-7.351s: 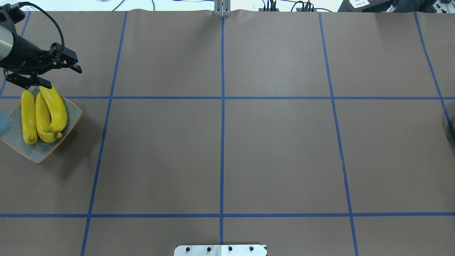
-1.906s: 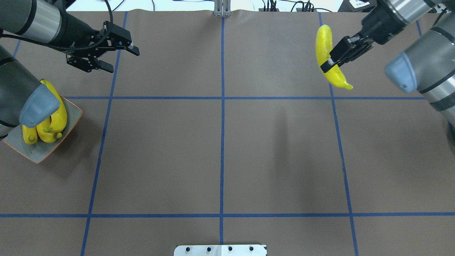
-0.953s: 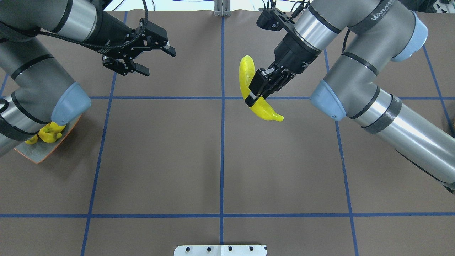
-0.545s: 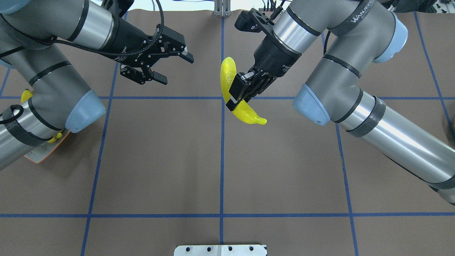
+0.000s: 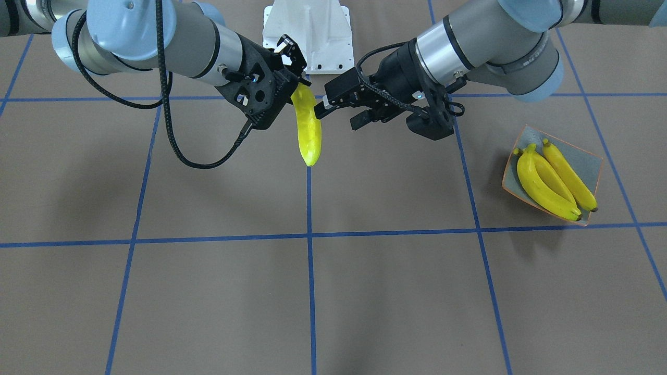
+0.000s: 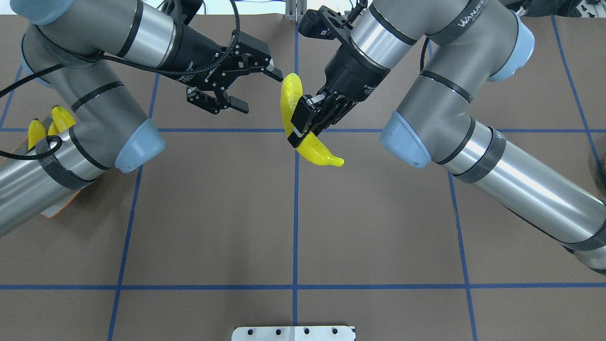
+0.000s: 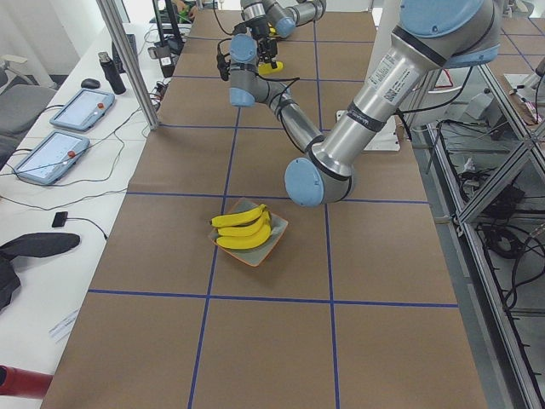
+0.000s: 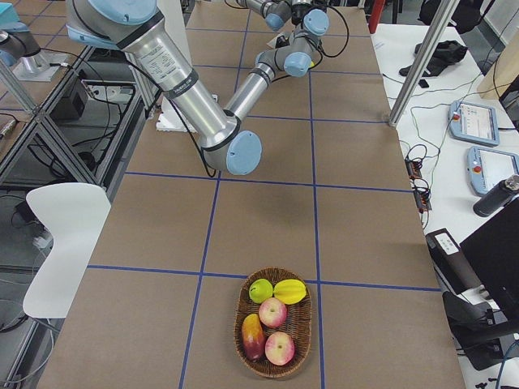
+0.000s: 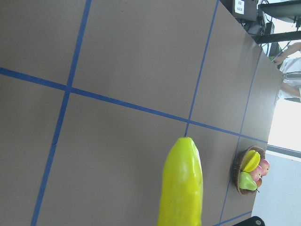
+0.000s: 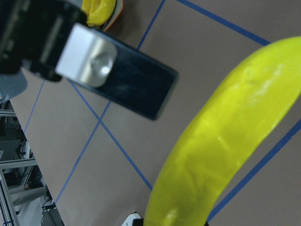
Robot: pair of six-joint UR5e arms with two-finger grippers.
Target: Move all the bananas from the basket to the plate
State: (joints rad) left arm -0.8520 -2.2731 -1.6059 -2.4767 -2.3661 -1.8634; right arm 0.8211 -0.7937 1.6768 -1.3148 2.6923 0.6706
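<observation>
My right gripper (image 6: 303,128) is shut on a yellow banana (image 6: 289,102) and holds it above the table's middle, near the centre line; it also shows in the front view (image 5: 308,130). My left gripper (image 6: 258,90) is open and empty just left of that banana's far end, with one finger (image 10: 117,75) close to it. I cannot tell whether they touch. The grey-green plate (image 5: 589,159) with the orange rim sits at the table's left end and holds three bananas (image 5: 542,187) side by side. In the overhead view my left arm hides most of it.
A wicker basket (image 8: 302,332) at the table's right end holds apples, a pear and other fruit, with no banana in sight. The white robot base mount (image 5: 307,26) is at the near edge. Blue tape lines grid the brown table.
My right gripper has carried the banana left to the centre line. My left gripper, still open, has moved right to meet it. Earlier it was by the plate.
</observation>
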